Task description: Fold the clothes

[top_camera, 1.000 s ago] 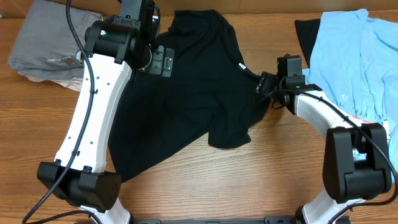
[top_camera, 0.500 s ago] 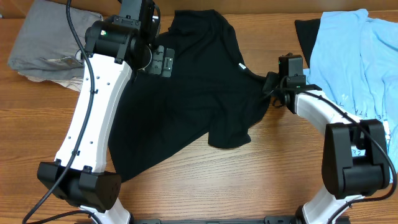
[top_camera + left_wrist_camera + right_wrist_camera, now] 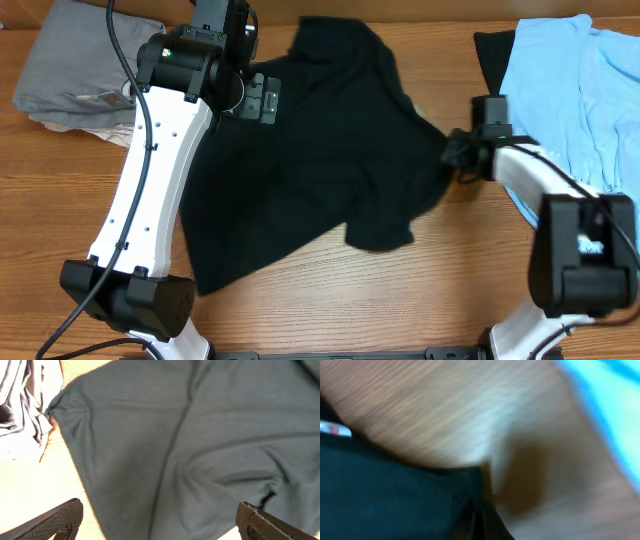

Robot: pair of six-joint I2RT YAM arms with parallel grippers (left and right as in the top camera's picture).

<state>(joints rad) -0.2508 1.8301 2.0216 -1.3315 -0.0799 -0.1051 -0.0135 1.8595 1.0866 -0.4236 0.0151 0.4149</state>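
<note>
The black T-shirt (image 3: pixel 320 150) lies spread across the middle of the table, with one sleeve (image 3: pixel 380 232) toward the front. My right gripper (image 3: pixel 458 152) is at the shirt's right edge, shut on a pinch of the black fabric. The right wrist view is blurred; it shows black cloth (image 3: pixel 395 495) running into the jaws and a small white label (image 3: pixel 331 428) at the left. My left gripper (image 3: pixel 262 98) hovers open over the shirt's upper left part. In the left wrist view its fingertips (image 3: pixel 65 517) stand wide apart above the cloth (image 3: pixel 190 450), holding nothing.
Grey and beige folded garments (image 3: pixel 80 70) lie at the back left. A light blue tee (image 3: pixel 570 90) lies at the back right, close behind my right arm, with a dark piece (image 3: pixel 490 55) under its left edge. Bare wood (image 3: pixel 400 300) runs along the front.
My right gripper has shut on the shirt's right edge and moved right, dragging the black shirt with it. The left arm has not moved.
</note>
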